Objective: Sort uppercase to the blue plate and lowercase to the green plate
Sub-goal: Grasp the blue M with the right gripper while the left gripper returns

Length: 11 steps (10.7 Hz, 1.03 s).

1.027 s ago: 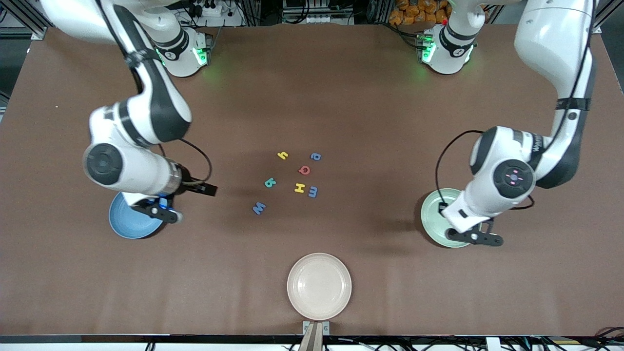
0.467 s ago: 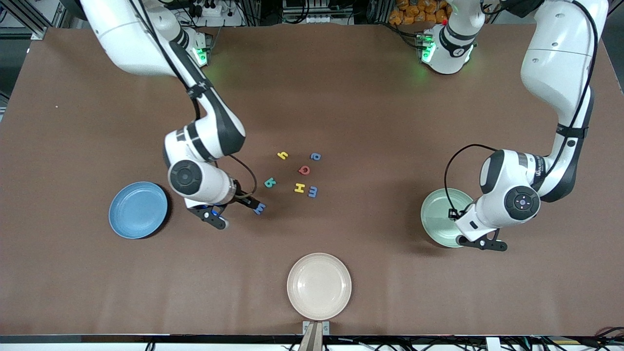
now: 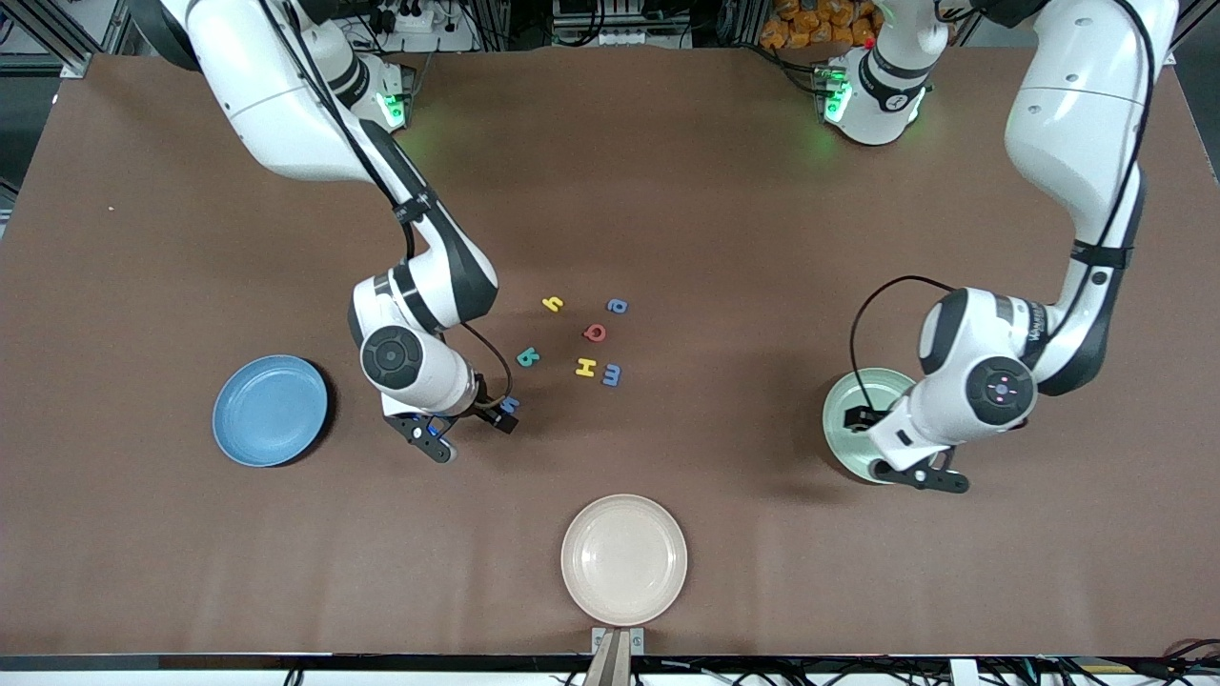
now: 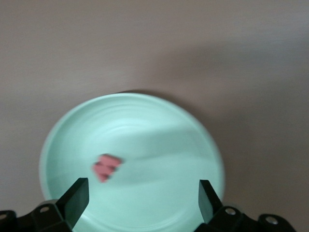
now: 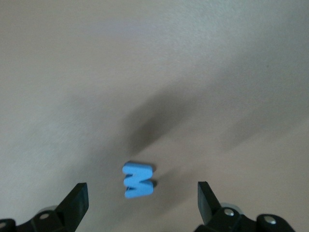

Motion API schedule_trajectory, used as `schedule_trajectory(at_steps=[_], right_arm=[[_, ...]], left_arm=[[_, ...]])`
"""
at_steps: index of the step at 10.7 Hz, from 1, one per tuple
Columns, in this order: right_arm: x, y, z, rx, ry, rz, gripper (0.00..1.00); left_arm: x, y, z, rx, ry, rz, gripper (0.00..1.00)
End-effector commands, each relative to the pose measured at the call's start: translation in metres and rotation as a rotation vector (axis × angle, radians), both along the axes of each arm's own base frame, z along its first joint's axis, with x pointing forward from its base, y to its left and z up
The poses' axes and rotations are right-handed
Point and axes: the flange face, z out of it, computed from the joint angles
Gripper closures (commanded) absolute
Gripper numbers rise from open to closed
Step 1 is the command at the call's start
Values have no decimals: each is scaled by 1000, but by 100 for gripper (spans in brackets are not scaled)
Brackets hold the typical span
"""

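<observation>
My right gripper (image 3: 498,415) is open and low over the blue W (image 3: 511,404); in the right wrist view the W (image 5: 138,180) lies on the table between the open fingers (image 5: 141,199). My left gripper (image 3: 867,424) is open over the green plate (image 3: 843,444); the left wrist view shows the red w (image 4: 107,167) lying in that plate (image 4: 159,140), with the gripper (image 4: 142,194) empty. On the table lie the yellow h (image 3: 553,304), blue a-like letter (image 3: 618,306), red Q (image 3: 595,332), teal R (image 3: 527,357), yellow H (image 3: 585,367) and blue m (image 3: 611,375). The blue plate (image 3: 270,410) holds nothing.
A beige plate (image 3: 624,559) sits near the table edge closest to the front camera. The left arm's body covers part of the green plate in the front view.
My right arm has swung from over the blue plate to the blue W and come down over it. My left gripper has stayed over the green plate, shifting only slightly.
</observation>
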Motion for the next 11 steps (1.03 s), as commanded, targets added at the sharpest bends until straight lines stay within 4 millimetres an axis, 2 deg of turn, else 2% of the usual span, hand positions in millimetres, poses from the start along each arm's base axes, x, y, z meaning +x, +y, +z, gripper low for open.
schedule_trajectory(at_steps=[1,2,6,9,11], right_arm=[[6,8,-17,-5,-11,-60,0],[4,9,-20,-8,-6,-67,0],[-4,24,-25,-16,0,-82,0],[-3,25,-27,-20,-15,-74,0],[-3,23,-33,-21,-17,-76,0]], left_arm=[[-20,-65,8,-12,3,23,0],[-33,-101,4,-16,2,4,0],[-74,-193,-14,-23,-12,94,0],[-99,-245,-34,-64,-40,175,0],[-100,-263,-39,-93,-58,204,0]])
